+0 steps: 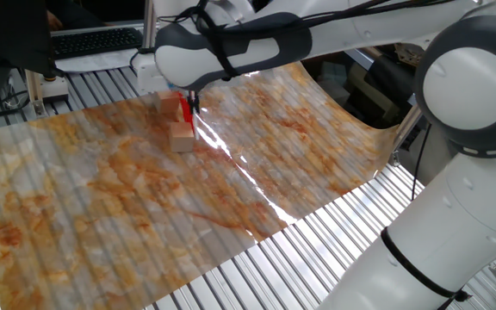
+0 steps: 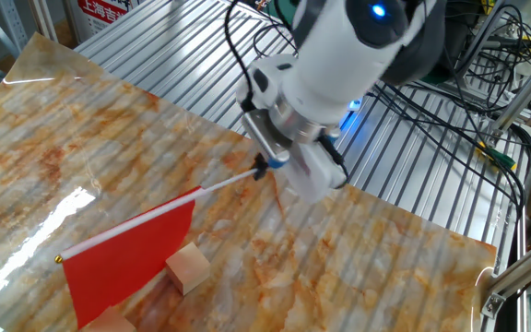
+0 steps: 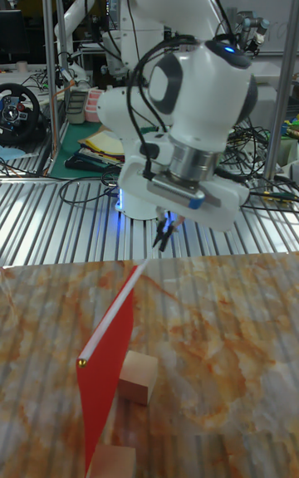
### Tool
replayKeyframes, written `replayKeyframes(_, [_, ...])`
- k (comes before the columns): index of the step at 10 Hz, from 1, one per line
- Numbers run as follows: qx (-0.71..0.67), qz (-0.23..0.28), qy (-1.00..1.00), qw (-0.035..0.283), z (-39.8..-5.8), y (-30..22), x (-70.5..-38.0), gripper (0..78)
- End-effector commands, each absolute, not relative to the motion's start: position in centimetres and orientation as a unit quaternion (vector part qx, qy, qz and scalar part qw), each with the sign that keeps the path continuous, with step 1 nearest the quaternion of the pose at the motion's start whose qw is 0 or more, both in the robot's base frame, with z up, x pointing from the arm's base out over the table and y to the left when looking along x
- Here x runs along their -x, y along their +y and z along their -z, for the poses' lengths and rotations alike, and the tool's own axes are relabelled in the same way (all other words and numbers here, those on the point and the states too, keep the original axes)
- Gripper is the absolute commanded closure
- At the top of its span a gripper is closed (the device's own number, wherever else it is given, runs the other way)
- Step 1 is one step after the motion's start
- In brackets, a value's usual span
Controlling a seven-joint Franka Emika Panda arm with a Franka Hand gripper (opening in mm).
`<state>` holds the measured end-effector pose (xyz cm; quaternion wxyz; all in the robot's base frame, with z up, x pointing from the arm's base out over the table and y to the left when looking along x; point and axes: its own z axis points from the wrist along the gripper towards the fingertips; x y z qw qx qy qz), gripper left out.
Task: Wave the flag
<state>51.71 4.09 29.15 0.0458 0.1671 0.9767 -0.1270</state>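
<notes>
Gripper [image 2: 264,168] pinched shut on stick end | flag [image 2: 129,254] hangs low over the near wooden blocks [image 2: 187,267] (cloth almost brushing) | you'd best lift before swinging.

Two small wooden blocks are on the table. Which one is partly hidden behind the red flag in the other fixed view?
The block at the bottom edge: the flag covers a small part of it. The other block, beside the cloth and nearer the gripper, shows fully.
</notes>
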Motion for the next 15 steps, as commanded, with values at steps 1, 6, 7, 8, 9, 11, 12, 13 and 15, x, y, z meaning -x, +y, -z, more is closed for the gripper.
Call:
replayKeyframes(1, [0.029,0.114,0.993,0.018,-32.8,-12.0,-54.9,76.4])
replayKeyframes(6, [0.027,0.117,0.992,0.023,-33.3,-15.2,-54.6,76.4])
replayKeyframes(7, [0.027,0.116,0.993,0.022,-33.2,-15.3,-54.5,76.4])
replayKeyframes(8, [0.020,0.108,0.994,0.017,-33.2,-15.1,-54.5,76.4])
replayKeyframes(9, [0.012,0.103,0.995,0.016,-33.0,-14.6,-54.5,76.4])
replayKeyframes(11, [-0.015,0.096,0.995,0.012,-31.8,-10.5,-54.2,76.4])
replayKeyframes(12, [-0.029,0.089,0.996,0.010,-31.1,-8.5,-53.9,76.4])
replayKeyframes(13, [-0.051,0.084,0.995,0.006,-29.9,-4.6,-52.9,76.4])
replayKeyframes(15, [-0.077,0.062,0.995,-0.008,-29.0,0.3,-51.2,76.4])
